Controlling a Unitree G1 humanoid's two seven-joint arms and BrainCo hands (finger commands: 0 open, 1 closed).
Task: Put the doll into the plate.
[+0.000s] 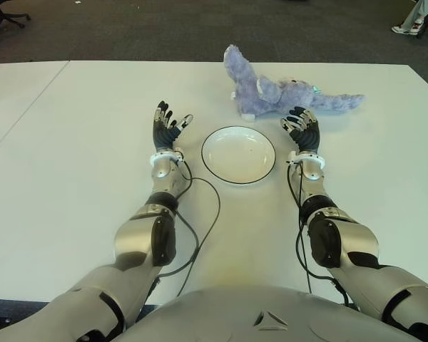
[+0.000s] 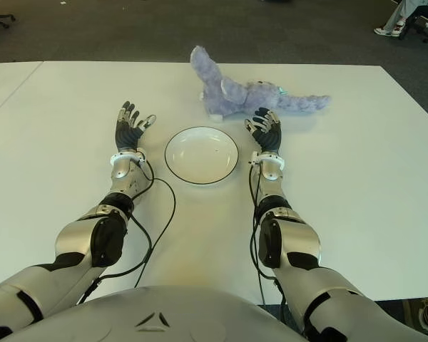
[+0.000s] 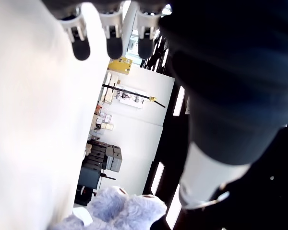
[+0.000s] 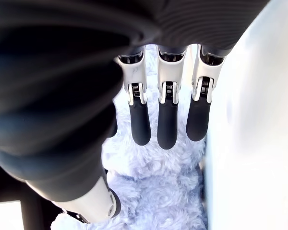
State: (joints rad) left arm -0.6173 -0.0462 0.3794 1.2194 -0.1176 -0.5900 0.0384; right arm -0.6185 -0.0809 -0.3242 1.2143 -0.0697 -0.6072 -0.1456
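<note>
Reach step: right hand [image 1: 302, 128] spread, empty, just short of purple plush doll [image 1: 271, 92]. Left hand [image 1: 167, 127] released beside white plate [image 1: 238, 154]. Next: close around doll's body.

White table [image 1: 71, 142], dark grey carpet floor [image 1: 128, 28], office chair base [image 1: 7, 16] far left

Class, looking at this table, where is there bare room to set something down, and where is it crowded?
Free: the table outside the left robot hand, and the near strip before the plate. Crowded: behind the plate, where the right robot hand sits close to the doll.
</note>
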